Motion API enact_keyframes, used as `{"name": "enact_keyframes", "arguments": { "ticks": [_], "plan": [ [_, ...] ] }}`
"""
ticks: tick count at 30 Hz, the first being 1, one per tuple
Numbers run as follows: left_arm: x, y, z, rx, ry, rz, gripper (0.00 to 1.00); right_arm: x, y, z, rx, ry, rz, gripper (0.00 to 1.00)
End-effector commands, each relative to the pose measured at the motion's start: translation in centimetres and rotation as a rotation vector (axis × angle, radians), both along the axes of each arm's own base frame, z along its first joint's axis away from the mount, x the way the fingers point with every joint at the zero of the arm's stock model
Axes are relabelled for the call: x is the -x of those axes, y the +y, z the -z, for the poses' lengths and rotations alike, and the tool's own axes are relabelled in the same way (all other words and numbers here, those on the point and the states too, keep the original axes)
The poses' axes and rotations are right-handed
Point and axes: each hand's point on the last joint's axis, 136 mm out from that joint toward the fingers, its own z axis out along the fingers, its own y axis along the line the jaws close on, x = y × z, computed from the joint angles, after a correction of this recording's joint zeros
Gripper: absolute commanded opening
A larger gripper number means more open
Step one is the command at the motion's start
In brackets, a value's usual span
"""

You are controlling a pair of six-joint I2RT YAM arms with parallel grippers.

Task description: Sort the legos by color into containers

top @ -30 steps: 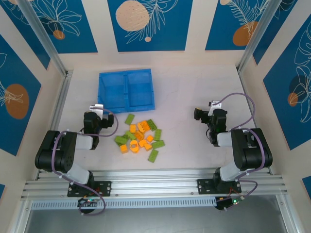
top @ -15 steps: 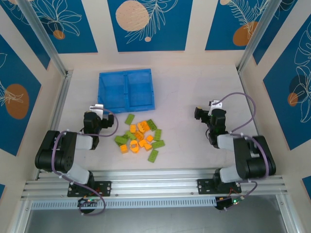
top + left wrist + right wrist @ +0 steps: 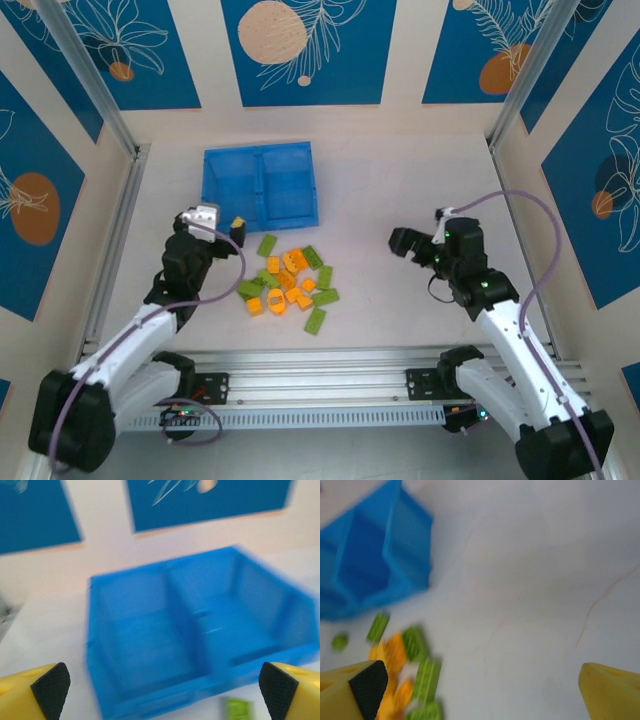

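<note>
Two containers (image 3: 235, 190), side by side in one shallow blue tray (image 3: 260, 150), split by a central divider (image 3: 263, 188). Set on the far-left part of the table (image 3: 400, 170).

About sixteen legos (image 3: 288, 285) in one loose heap on the table, on the near side of the tray. Orange-yellow mostly toward the middle, lime green mostly round the edges. One green brick (image 3: 267, 244) lying nearest the tray's front wall, not touching it.

Left gripper (image 3: 221, 222) just left of the heap, close to the tray's near-left corner, pointed at the tray. Jaws spread wide, nothing between them. Through its wrist camera: yellow fingertips (image 3: 50, 690) in the bottom corners, tray (image 3: 150, 695) straight ahead and blurred, a green brick (image 3: 239, 710) at the lower edge, just in front of the tray wall.

Right gripper (image 3: 398, 242) well to the right of the heap, aimed left toward it, over bare table. Jaws likewise wide apart, holding nothing. Through its wrist camera: fingertips (image 3: 360, 690) far apart, tray (image 3: 370, 565) at upper left, legos (image 3: 395, 655) at lower left, all blurred; plain table surface across the rest.
</note>
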Motion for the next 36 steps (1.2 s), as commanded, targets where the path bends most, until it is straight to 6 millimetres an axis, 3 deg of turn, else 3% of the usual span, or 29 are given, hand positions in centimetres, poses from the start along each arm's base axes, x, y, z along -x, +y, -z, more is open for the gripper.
{"name": "enact_keyframes", "arguments": {
  "ticks": [1,4,6,9,11,15,18,22,27,36],
  "plan": [
    [3.9,-4.2,1.4,-0.084,0.173,0.19,1.0,4.1,4.3,2.3,-0.027,0.226,-0.191,0.99],
    [8.7,-8.8,1.0,-0.175,0.221,0.493,1.0,3.9,7.0,3.6,0.085,0.241,-0.298,0.99],
    [12.7,-10.7,0.9,-0.24,0.261,0.707,1.0,3.3,8.7,4.4,0.158,0.25,-0.357,0.99],
    [18.6,-11.1,1.3,-0.339,0.333,0.983,1.0,1.9,11.8,5.5,0.241,0.246,-0.473,1.0],
    [20.7,-10.2,2.2,-0.404,0.366,1.059,1.0,0.7,13.8,6.6,0.297,0.227,-0.545,0.98],
    [20.5,-8.1,4.6,-0.525,0.325,1.003,1.0,-2.7,16.2,9.2,0.427,0.183,-0.614,0.82],
    [20.0,-7.9,5.3,-0.522,0.233,0.962,1.0,-3.8,17.8,10.9,0.467,0.167,-0.697,0.76],
    [20.1,-7.3,4.9,-0.528,0.172,0.938,1.0,-4.4,18.7,12.6,0.479,0.177,-0.74,0.69],
    [19.9,-7.0,4.7,-0.528,0.13,0.911,1.0,-4.3,20.3,13.4,0.434,0.185,-0.802,0.69],
    [20.0,-7.1,4.8,-0.524,0.131,0.92,1.0,-5.8,20.2,15.6,0.492,0.201,-0.775,0.56]
  ]
}}
